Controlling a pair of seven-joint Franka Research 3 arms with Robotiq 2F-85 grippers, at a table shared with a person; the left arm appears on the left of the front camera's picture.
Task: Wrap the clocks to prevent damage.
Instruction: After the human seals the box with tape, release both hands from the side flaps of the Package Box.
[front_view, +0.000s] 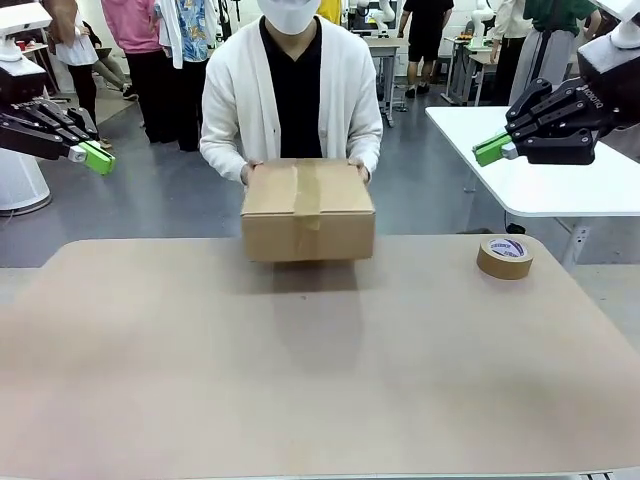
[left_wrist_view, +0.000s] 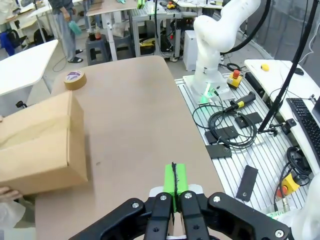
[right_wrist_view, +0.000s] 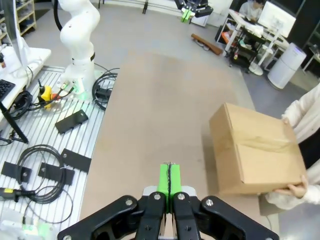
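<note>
Two hands are holding a taped cardboard box (front_view: 308, 210) at the bench's (front_view: 300, 380) far edge; the tape roll (front_view: 504, 257) is lying to its right. Clocks are possibly inside.

Left wrist: left end effector (left_wrist_view: 174, 181) is hovering closed, empty, near the box (left_wrist_view: 37, 145).

Right wrist: right end effector (right_wrist_view: 169, 179) is likewise pressed together, empty.
</note>
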